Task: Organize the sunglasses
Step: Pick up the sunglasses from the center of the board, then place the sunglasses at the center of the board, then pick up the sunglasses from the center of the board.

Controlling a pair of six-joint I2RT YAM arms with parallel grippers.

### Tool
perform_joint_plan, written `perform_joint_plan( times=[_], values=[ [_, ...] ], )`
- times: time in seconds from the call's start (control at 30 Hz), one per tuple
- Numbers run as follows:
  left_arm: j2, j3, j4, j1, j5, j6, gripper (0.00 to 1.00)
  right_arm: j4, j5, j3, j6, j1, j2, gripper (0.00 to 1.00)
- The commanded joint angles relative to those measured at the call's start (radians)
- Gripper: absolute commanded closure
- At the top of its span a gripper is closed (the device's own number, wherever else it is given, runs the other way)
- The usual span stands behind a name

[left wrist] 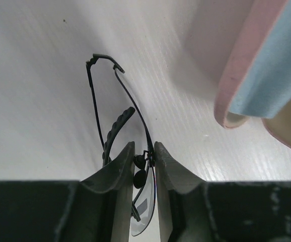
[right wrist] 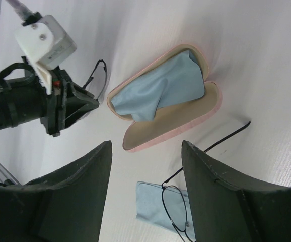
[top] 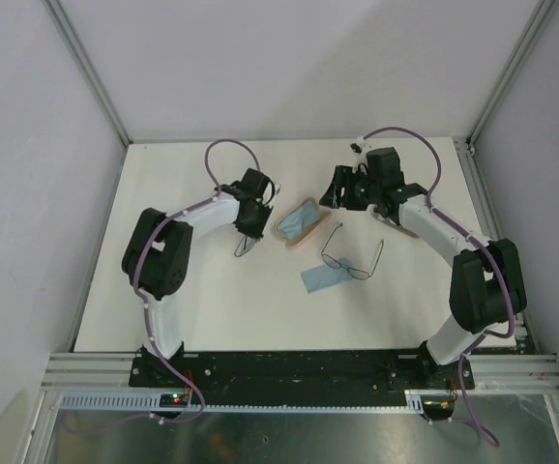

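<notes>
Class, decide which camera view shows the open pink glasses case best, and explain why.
Right wrist: the pink case shows whole, both halves open, blue cloth inside. Top external shows the case small, without detail; left wrist catches only one end.

Thin wire sunglasses [left wrist: 117, 126], matt white table [left wrist: 34, 101]

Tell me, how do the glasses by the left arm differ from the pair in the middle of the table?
The left glasses are pinched between the fingers of the left gripper; nothing touches the middle glasses. The middle glasses rest partly on a blue cloth with their arms spread open; the left glasses are over bare table. Both are thin, dark wire frames.
</notes>
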Motion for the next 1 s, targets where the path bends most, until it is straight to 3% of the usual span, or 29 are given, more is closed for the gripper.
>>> perform_joint_plan(
  times=[0.0,0.27,0.6,0.8,0.97],
  values=[
    [-0.134,0.055,-0.002,-0.016,0.051,-0.038,0.74,0.003,0.008,0.001,-0.014,0.003,-0.012,0.38],
    [-0.173,0.160,-0.003,-0.073,0.129,-0.059,0.70,0.001,0.016,0.001,-0.018,0.004,-0.008,0.38],
    [-0.003,0.353,-0.002,-0.160,0.096,-0.062,0.70,-0.026,0.063,-0.013,0.000,0.001,-0.004,0.35],
    [-0.032,0.326,0.001,-0.159,0.005,-0.071,0.65,-0.020,0.079,-0.042,-0.004,-0.002,-0.024,0.35],
    [-0.124,0.199,0.025,-0.111,-0.025,-0.092,0.59,-0.007,0.090,-0.060,0.000,0.011,-0.014,0.35]
  ],
)
